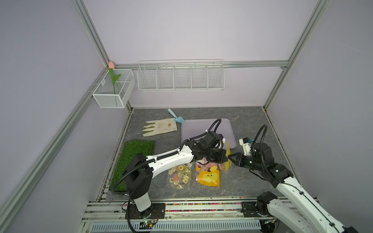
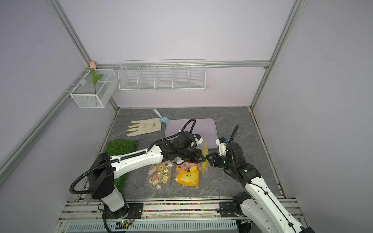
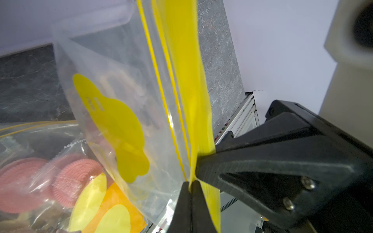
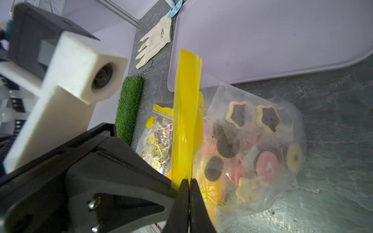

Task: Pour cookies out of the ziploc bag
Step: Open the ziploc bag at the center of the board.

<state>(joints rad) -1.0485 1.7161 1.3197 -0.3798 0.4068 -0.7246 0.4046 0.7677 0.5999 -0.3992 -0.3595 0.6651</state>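
The ziploc bag point(image 4: 282, 121) is clear with a yellow top strip point(image 4: 185, 111) and stands on the table in front of the lilac tray. The cookies point(image 4: 266, 165) lie inside it: pink discs, cream stars with dark centres and dark rounds. Both grippers meet at the strip point(image 1: 228, 149). My left gripper point(image 3: 190, 183) is shut on one layer of the strip point(image 3: 187, 80). My right gripper point(image 4: 189, 181) is shut on the strip from the opposite side. In both top views the left gripper point(image 1: 225, 158) point(image 2: 203, 159) and the right gripper point(image 1: 230, 157) point(image 2: 208, 159) nearly touch tip to tip.
Two other bags lie flat near the front: one with small cookies point(image 1: 179, 175), one with a yellow-orange cartoon face point(image 1: 207, 177). The lilac tray point(image 1: 207, 129) sits behind the grippers. A glove point(image 1: 159, 128), blue scoop point(image 1: 177, 118) and grass mat point(image 1: 137, 159) lie to the left.
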